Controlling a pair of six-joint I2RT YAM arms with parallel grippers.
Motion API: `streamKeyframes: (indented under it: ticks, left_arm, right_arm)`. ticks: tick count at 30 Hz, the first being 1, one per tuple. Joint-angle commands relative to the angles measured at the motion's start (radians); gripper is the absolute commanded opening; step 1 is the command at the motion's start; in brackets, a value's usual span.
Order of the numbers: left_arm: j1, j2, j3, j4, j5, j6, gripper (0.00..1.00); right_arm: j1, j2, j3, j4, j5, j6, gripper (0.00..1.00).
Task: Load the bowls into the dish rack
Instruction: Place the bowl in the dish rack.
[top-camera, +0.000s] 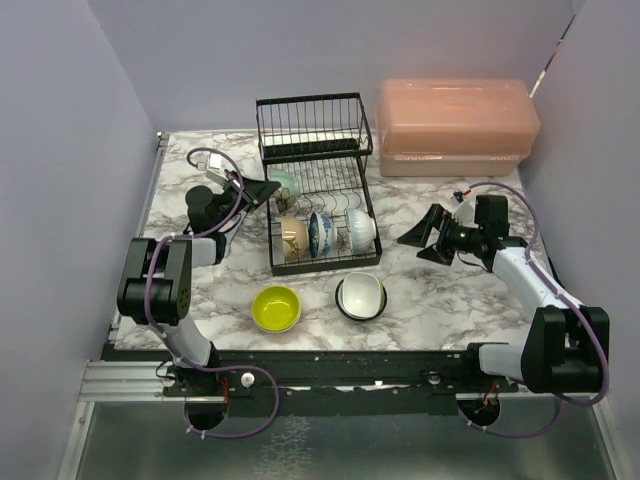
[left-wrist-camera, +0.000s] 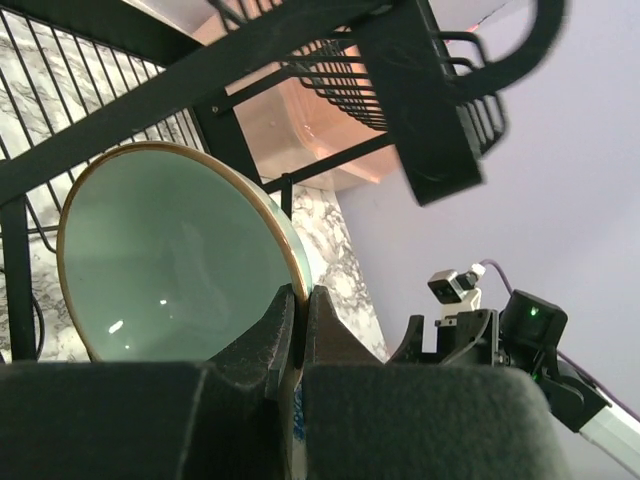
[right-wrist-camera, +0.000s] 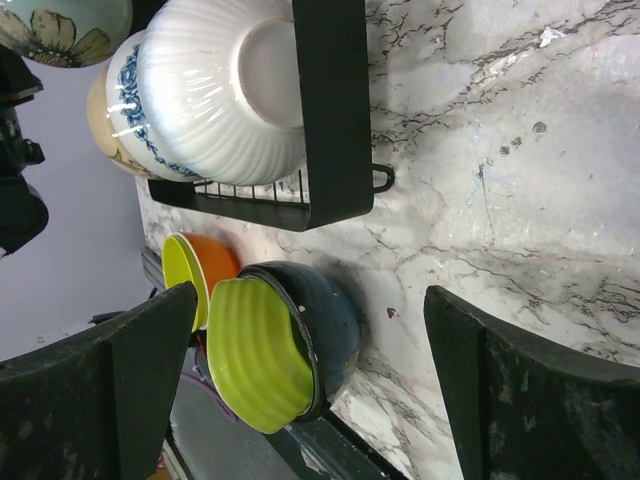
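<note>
The black wire dish rack (top-camera: 318, 190) stands mid-table. Its lower tier holds a beige-patterned bowl (top-camera: 292, 238), a blue-patterned bowl (top-camera: 320, 233) and a white bowl (top-camera: 360, 230), all on edge. My left gripper (left-wrist-camera: 301, 298) is shut on the gold rim of a pale teal bowl (left-wrist-camera: 170, 260), held tilted at the rack's back left (top-camera: 285, 185) under the upper shelf. Whether it rests on the wires I cannot tell. A yellow-green bowl (top-camera: 276, 308), orange outside (right-wrist-camera: 210, 265), and a dark-outside bowl (top-camera: 360, 296) sit on the table before the rack. My right gripper (top-camera: 425, 238) is open and empty, right of the rack, facing the dark-outside bowl (right-wrist-camera: 335, 315).
A pink translucent lidded box (top-camera: 455, 125) sits at the back right, behind the right arm. Purple walls close in the marble table (top-camera: 440, 290) on three sides. A black rail (top-camera: 380, 365) runs along the near edge.
</note>
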Motion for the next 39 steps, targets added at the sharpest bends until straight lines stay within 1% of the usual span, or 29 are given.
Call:
streamKeyframes:
  ticks: [1, 4, 6, 12, 17, 20, 24, 26, 39]
  left_arm:
    - [-0.011, 0.102, 0.061, 0.285, -0.002, -0.108, 0.00]
    - [-0.017, 0.178, 0.078, 0.399, -0.001, -0.181, 0.00]
    - [-0.022, 0.219, 0.091, 0.438, -0.003, -0.209, 0.00]
    - [-0.023, 0.298, 0.117, 0.443, -0.004, -0.225, 0.00]
    - [-0.019, 0.344, 0.152, 0.394, 0.030, -0.214, 0.00]
    - [-0.017, 0.339, 0.147, 0.344, 0.027, -0.172, 0.00]
    - [-0.015, 0.293, 0.146, 0.179, 0.016, -0.051, 0.00]
    - [-0.012, 0.292, 0.154, 0.126, 0.027, -0.029, 0.00]
    - [-0.007, 0.245, 0.109, 0.073, -0.015, 0.019, 0.00]
  right_arm:
    - [0.006, 0.006, 0.012, -0.018, 0.023, -0.019, 1.00]
    - [0.006, 0.008, 0.013, -0.021, 0.028, -0.020, 1.00]
    - [0.006, 0.009, 0.018, -0.025, 0.031, -0.020, 1.00]
    - [0.005, 0.016, 0.034, -0.042, 0.036, -0.019, 1.00]
    - [0.006, 0.015, 0.033, -0.041, 0.040, -0.013, 1.00]
    - [0.006, 0.018, 0.035, -0.046, 0.038, -0.016, 1.00]
    - [0.006, 0.023, 0.041, -0.053, 0.036, -0.025, 1.00]
    - [0.006, 0.024, 0.039, -0.050, 0.038, -0.025, 1.00]
    - [0.006, 0.027, 0.030, -0.041, 0.034, -0.030, 1.00]
